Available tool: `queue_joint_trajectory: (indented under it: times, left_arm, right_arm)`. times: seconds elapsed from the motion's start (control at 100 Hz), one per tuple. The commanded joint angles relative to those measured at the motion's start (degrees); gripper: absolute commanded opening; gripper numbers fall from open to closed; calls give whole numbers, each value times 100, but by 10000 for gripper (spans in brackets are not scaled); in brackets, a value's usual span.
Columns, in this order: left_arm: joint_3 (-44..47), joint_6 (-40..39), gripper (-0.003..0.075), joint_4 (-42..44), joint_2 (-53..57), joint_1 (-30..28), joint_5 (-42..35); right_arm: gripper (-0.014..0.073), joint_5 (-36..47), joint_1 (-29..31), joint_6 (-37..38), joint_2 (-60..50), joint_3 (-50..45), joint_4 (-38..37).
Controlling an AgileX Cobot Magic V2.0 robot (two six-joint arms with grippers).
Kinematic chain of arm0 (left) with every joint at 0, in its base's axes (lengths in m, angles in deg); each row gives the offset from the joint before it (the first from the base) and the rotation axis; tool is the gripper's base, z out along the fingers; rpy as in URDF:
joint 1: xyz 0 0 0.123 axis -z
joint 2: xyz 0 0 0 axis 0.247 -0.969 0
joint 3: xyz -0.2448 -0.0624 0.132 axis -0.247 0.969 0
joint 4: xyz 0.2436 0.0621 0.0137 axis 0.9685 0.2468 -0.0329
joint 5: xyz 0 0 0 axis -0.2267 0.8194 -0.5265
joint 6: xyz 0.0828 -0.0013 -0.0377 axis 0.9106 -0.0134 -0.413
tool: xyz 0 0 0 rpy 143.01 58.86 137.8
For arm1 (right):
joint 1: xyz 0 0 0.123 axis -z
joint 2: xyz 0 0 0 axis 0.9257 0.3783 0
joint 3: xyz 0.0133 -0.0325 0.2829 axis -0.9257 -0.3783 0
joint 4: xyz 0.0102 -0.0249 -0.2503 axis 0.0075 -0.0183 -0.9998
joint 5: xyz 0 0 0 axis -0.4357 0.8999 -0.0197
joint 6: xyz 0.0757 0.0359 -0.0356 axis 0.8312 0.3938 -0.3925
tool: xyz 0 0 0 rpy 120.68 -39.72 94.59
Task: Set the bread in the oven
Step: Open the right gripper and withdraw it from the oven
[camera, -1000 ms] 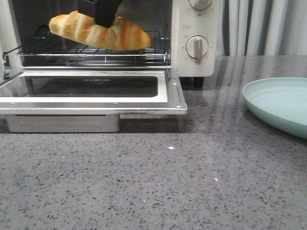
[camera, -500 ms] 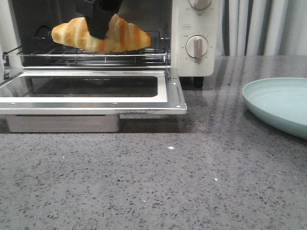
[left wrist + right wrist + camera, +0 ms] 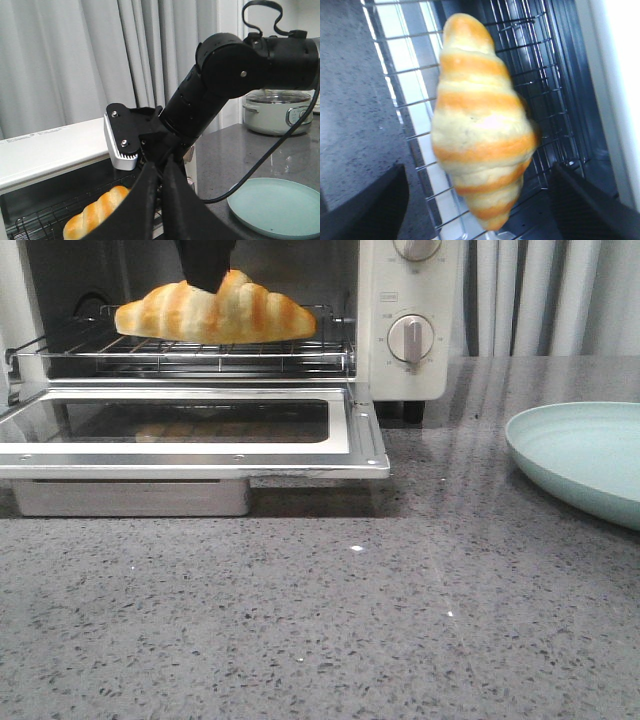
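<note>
- The oven (image 3: 405, 300) is sitting w/ its door dropped open toward the front of the counter (image 3: 330, 620); wire rack (image 3: 300, 350) is showing inside.
- The bread (image 3: 215, 312) is lying lengthwise on that rack, near the front edge, inside the cavity.
- Handling, judging by looks: it's looking light, soft and a bit squashy, w/ a dry crust, prob. not slippery but easy to dent. Best hold would be across the fat middle, not the tapered ends.
- Right pincer (image 3: 477, 205) is hovering directly above the bread in its wrist view, fingers spread wide, one dark finger (image 3: 367, 205) on each side, apart from the crust and gripping nothing.
- From the front, only a dark bit of that arm is showing just in front of and above the loaf's middle.
- Left pincer (image 3: 161, 210) is hanging well back from the oven, tips pressed together, carrying nothing.
</note>
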Motion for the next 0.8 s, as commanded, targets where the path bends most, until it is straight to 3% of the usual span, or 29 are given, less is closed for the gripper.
queue_joint_trajectory:
  times: [0.0,0.34,0.6,0.79]
  left_arm:
    - [-207,-9,-20,-1,-30,23,-353]
    - [-207,-9,-20,81,-30,23,-144]
    - [-207,-9,-20,104,-30,23,-144]
    - [-207,-9,-20,104,-30,23,-144]
  right_arm:
    - [528,47,-50,22,-435,189,7]
    - [516,-409,-338,188,-545,225,167]
    - [258,-703,-441,224,-910,225,341]
    - [230,-1086,-441,249,-1148,225,532]
